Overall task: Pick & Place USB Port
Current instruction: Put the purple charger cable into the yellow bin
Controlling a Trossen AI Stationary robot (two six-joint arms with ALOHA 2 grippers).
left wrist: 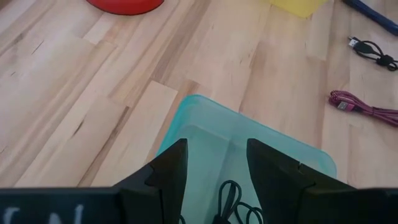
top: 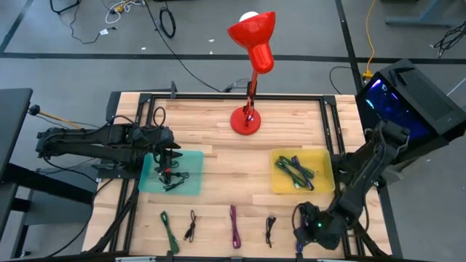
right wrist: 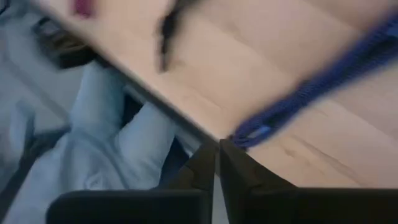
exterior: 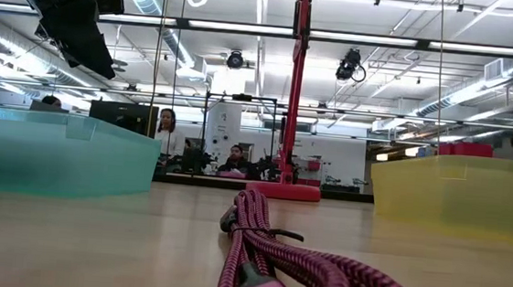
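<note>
So the right pincer [top: 300, 234] is above the near right part of the desk [top: 218, 156], and in its wrist view the two fingers [right wrist: 208, 163] are pressed together right at the end of a blue cable [right wrist: 311, 93]. The tips are right by the cable's end, but I can't say for sure whether it's actually got it. The cable's long axis runs away from the pincer, slanting across the wood. Right arm is obviously the nearer one; the yellow bin [top: 280, 182] is just beyond it, further from the near edge, with a few dark and green cables already in it. Left pincer [top: 166, 161] hangs over the teal bin [top: 191, 185] with its fingers [left wrist: 166, 171] moderately apart, holding nothing; black cables lie in that bin. Still lined up along the near edge: green [top: 168, 227], black [top: 191, 225], pink [top: 234, 225] and another black [top: 270, 230] cable.
</note>
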